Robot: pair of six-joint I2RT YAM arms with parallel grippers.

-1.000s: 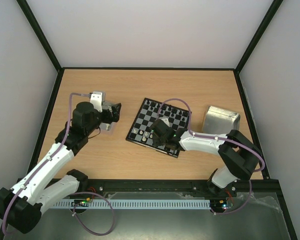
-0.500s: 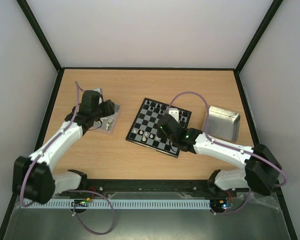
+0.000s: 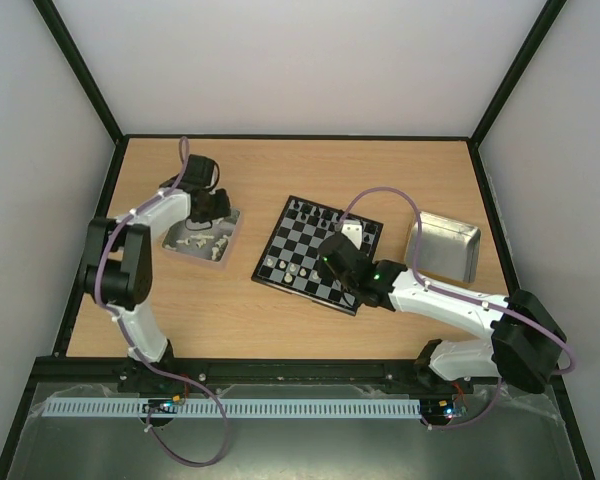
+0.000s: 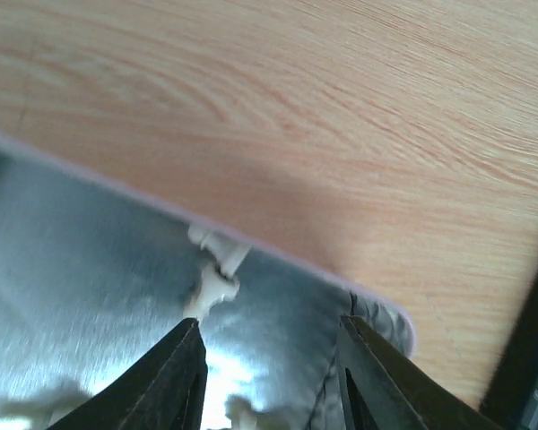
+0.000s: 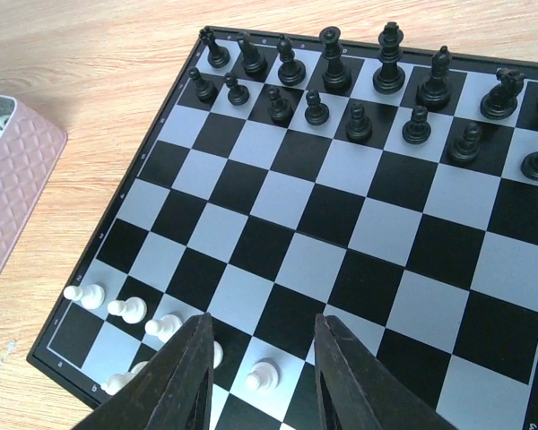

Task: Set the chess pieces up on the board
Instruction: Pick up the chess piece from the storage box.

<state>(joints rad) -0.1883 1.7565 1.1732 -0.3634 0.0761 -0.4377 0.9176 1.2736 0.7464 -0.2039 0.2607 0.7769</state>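
- From the top camera, the board (image 3: 302, 240) lay flat on the table (image 3: 280, 170), turned a little to one side.
- The black pieces (image 3: 320, 212) stood in two rows along the far side of the board.
- A few white pieces (image 3: 290, 268) stood along the near side of the board.
- A metal tray (image 3: 232, 238) sat to the left of the board, with more white pieces (image 3: 193, 241) lying in it.
- The left gripper (image 3: 208, 208) hung over that tray's far side, well apart from the board.
- A second metal tray (image 3: 445, 245) sat to the right of the board.
- The right gripper (image 3: 332, 266) was over the near half of the board.
- From the left wrist camera, the left gripper (image 4: 269, 376) had its jaws partly open, with nothing between them.
- A small white piece (image 4: 211, 287) lay in the tray (image 4: 72, 233) just past the left finger (image 4: 184, 376), next to the tray's rim.
- From the right wrist camera, the right gripper (image 5: 260, 376) had its jaws partly open above the near rows of the board (image 5: 341, 224), holding nothing.
- One white pawn (image 5: 264, 374) stood on the board below the gap between the jaws.
- More white pawns (image 5: 125, 309) stood in a line to the left of it.
- The black pieces (image 5: 341, 81) filled the far rows of the board.
- The pink side of the left tray showed on the table left of the board.
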